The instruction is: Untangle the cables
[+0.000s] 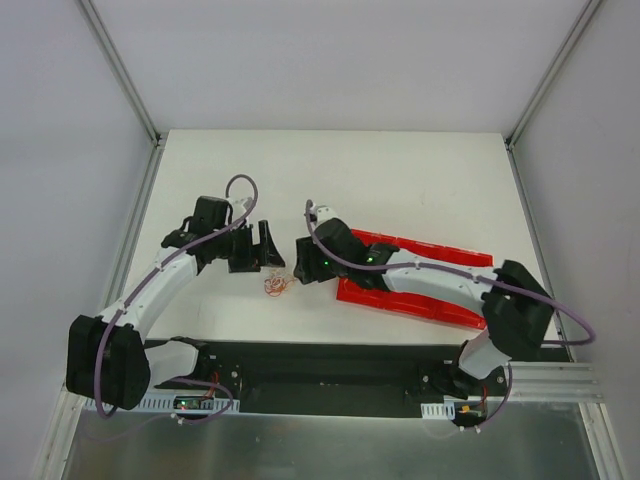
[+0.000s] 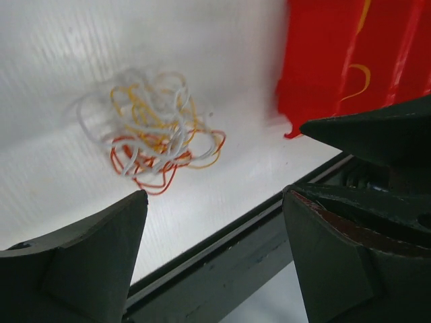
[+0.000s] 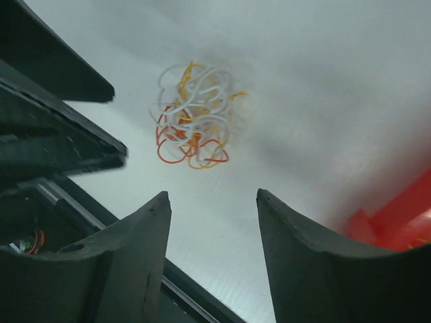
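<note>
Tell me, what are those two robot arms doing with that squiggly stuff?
They are trying to untangle a small clump of thin orange, white and red cables lying on the white table. The left gripper and right gripper hover near it, both open, neither holding a wire. The clump is all bunched up.

White arms [image 1: 160,285], black joints [image 1: 108,362], purple cables [image 1: 243,178] (small green lights [image 1: 371,259])

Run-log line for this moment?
cables: tangled, unheld | left gripper: open, empty | right gripper: open, empty | both beside tangle

One cable tangle [image 1: 275,285]; one red tray [image 1: 450,256]
</note>
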### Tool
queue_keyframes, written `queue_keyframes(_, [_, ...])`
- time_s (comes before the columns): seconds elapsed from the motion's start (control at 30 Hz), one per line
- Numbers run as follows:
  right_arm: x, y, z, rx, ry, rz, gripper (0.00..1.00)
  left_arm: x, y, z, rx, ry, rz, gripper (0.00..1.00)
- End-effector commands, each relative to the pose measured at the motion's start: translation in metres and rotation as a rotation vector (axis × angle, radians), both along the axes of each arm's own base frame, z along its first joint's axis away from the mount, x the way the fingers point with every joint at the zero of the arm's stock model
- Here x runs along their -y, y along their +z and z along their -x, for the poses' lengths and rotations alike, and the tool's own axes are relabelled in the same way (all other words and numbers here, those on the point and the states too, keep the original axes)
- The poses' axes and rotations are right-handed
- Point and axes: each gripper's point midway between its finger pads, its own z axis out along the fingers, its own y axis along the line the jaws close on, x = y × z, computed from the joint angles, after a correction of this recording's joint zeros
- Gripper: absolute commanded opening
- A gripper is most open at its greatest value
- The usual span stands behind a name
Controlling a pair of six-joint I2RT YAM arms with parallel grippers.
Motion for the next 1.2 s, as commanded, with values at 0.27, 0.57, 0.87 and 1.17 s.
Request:
queue_keyframes(0.27, [-0.063,-0.013,0.0,-0.032,-0.007,-0.136,0.51,-0.004,-0.038,0.019,-0.145,-0.019,-0.028,0.65])
queue_keyframes(0.57, [-0.069,-0.017,-0.017,-0.137,-0.186,-0.277,0.34,-0.044,-0.023,0.003,-0.01,0.141,-0.176,0.53])
queue_keyframes(0.87, [-0.079,-0.031,-0.016,-0.207,-0.203,-0.282,0.27,-0.062,0.001,0.001,0.135,0.219,-0.221,0.59])
queue_keyframes(1.17, [-0.094,-0.04,-0.02,-0.231,-0.189,-0.287,0.15,-0.049,0.002,0.005,0.121,0.157,-0.165,0.7])
